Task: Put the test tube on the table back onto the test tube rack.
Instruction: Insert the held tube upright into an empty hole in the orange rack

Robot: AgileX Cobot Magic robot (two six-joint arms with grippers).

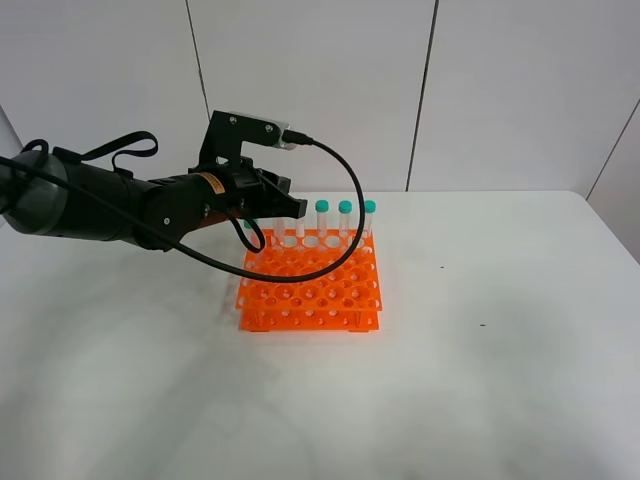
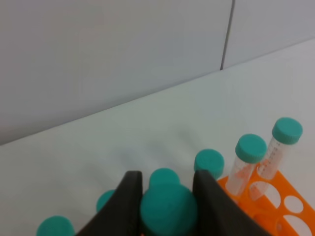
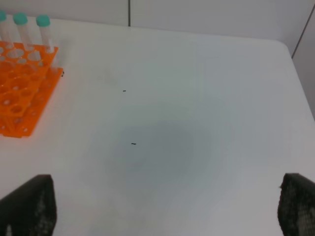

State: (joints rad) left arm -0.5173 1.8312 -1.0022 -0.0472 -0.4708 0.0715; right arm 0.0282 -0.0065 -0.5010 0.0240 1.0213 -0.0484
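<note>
Left gripper (image 2: 167, 183), left wrist view: clenched on the teal cap of the test tube (image 2: 168, 210), with one dark finger (image 2: 127, 204) pressed to each side of the cap.
Test tube, left wrist view: only the cap shows. The body is hidden beneath it, so I cannot tell whether it sits in a hole.
Other tubes (image 2: 251, 148), left wrist view: six teal caps stand close beside and beyond the held one, and two clear bodies rise upright from the orange test tube rack (image 2: 278, 199).
Table (image 2: 147, 132), left wrist view: white, running to a grey wall (image 2: 98, 54).
Test tube rack (image 1: 312, 290), exterior high view: stands on the table (image 1: 480, 380), slightly toward 9 o'clock of centre.
Left gripper (image 1: 288, 208), exterior high view: over the rack's 11 o'clock corner, its arm reaching in from 9 o'clock. The held tube is hidden behind it.
Other tubes (image 1: 345, 208), exterior high view: three stand upright in the far row toward the rack's 1 o'clock corner, and one more cap peeks out under the arm.
Right gripper (image 3: 165, 196), right wrist view: released, its fingers (image 3: 29, 206) spread wide with only bare table (image 3: 206, 98) between them.
Test tube rack (image 3: 19, 93), right wrist view: well apart from the gripper, with three capped tubes (image 3: 43, 22) along its far edge.
Specks (image 3: 133, 143), right wrist view: two small dark marks on the table.
</note>
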